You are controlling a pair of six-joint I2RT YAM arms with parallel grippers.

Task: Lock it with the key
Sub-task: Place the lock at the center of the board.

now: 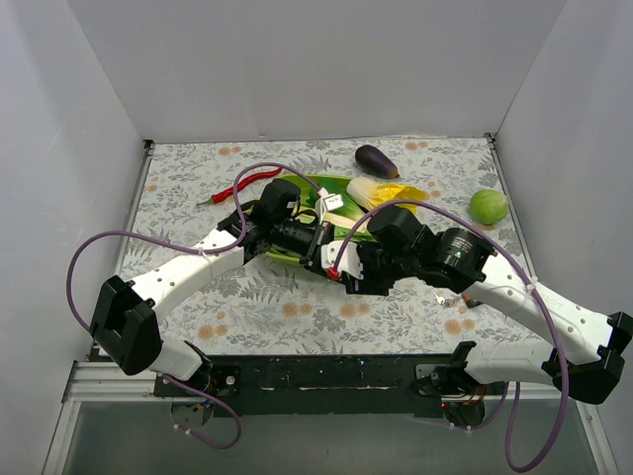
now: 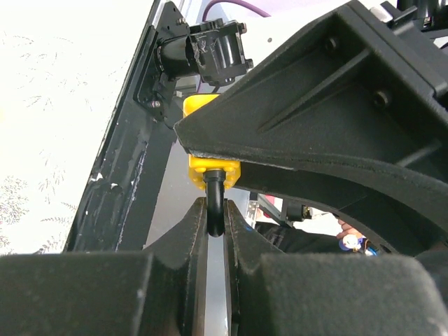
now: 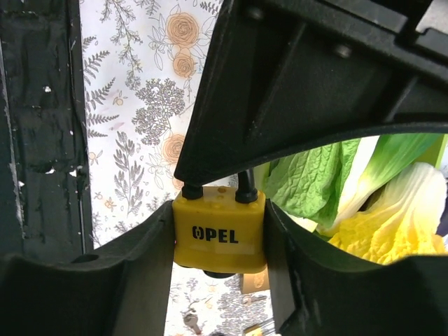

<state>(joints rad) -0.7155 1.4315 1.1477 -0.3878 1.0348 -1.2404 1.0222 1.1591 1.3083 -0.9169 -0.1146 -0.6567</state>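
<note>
A yellow padlock (image 3: 218, 217) marked OPEL is held above the table between my two grippers. My right gripper (image 3: 220, 241) is shut on the padlock's body, one finger on each side. My left gripper (image 2: 215, 213) is shut on the padlock's black shackle (image 2: 215, 192), with the yellow body (image 2: 210, 171) just beyond its fingertips. In the top view the left gripper (image 1: 318, 247) and right gripper (image 1: 348, 269) meet nose to nose at the table's middle, hiding the padlock. A small key (image 3: 190, 318) lies on the cloth below. A dark part under the padlock's base is unclear.
Leafy cabbage (image 1: 381, 193) lies just behind the grippers and also shows in the right wrist view (image 3: 392, 210). An aubergine (image 1: 376, 160), a red chilli (image 1: 237, 186) and a round green fruit (image 1: 488, 206) lie further back. A brass object (image 3: 246, 281) lies below the padlock.
</note>
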